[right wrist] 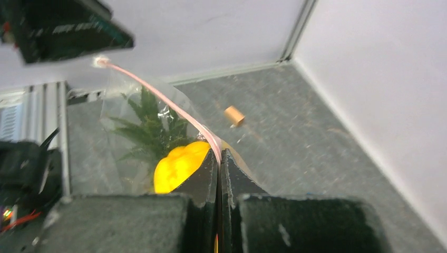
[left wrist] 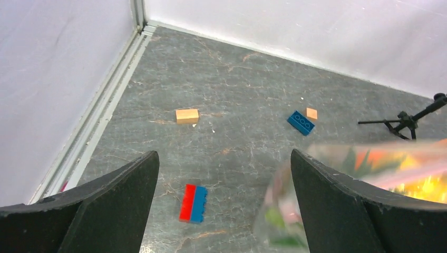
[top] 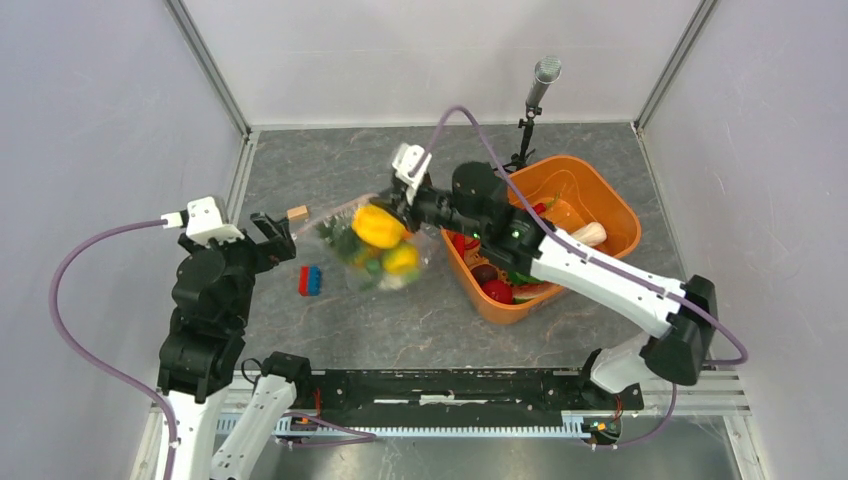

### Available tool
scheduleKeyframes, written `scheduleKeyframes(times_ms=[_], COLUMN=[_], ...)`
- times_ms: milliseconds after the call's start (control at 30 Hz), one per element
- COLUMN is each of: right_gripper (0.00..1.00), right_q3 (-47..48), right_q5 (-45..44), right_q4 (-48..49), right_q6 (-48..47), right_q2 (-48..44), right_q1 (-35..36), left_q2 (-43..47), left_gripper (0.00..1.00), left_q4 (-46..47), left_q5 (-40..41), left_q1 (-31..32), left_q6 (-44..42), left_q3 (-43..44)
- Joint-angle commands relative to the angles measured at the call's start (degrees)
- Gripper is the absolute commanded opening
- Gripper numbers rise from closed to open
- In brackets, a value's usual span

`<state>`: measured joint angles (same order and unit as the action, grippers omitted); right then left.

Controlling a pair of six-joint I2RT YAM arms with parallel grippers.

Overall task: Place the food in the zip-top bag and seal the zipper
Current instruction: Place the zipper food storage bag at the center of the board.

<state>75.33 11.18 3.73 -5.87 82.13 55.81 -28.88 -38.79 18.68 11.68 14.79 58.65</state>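
Note:
The clear zip-top bag [top: 372, 262] hangs above the table's middle, with a yellow pepper [top: 378, 225], leafy greens [top: 338, 238] and other food inside. My right gripper [top: 397, 210] is shut on its pink zipper [right wrist: 158, 92] at one end. In the right wrist view the closed tips [right wrist: 219, 154] pinch the strip, with the pepper [right wrist: 176, 166] and greens [right wrist: 147, 126] behind the film. My left gripper [top: 270, 228] stands wide open left of the bag, apart from it. In the left wrist view it [left wrist: 224, 158] holds nothing, and the bag [left wrist: 282, 211] blurs beside its right finger.
An orange basket [top: 612, 205] at the right holds red pieces [top: 497, 291] and a white piece [top: 588, 235]. A red-and-blue brick [left wrist: 193, 203], a tan block [left wrist: 187, 115], a blue brick [left wrist: 301, 122] and a small tan block [left wrist: 312, 113] lie on the table. A microphone stand [top: 540, 85] rises behind the basket.

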Motion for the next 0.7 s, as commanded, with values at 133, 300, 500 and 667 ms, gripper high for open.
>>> scheduleKeyframes(times_ms=[133,300,500,667], right_gripper=[0.0,0.07,0.31,0.64], right_q3=[6.36,-22.17,-33.94,-38.05], right_q5=[4.6,9.26,16.89,23.61], right_q4=[-2.98,1.41,1.25,6.21], right_q6=[-9.32,-13.52,-8.32,-4.3], right_q2=[2.96,-6.95,-16.09,-23.42], right_q1=[-0.36,0.22,0.92,1.05], left_q2=[2.65,2.61,0.55,-0.55], left_gripper=[1.0,1.0,1.0,1.0], left_q4=[0.96,-0.77,0.19,0.39], left_q5=[2.47,-1.98,-7.68,-10.06], left_q1=[-0.34,-0.34,-0.33,-0.34], left_q6=[-0.04,-0.96,0.46,0.94], left_q3=[3.03,4.04,3.15,2.78])
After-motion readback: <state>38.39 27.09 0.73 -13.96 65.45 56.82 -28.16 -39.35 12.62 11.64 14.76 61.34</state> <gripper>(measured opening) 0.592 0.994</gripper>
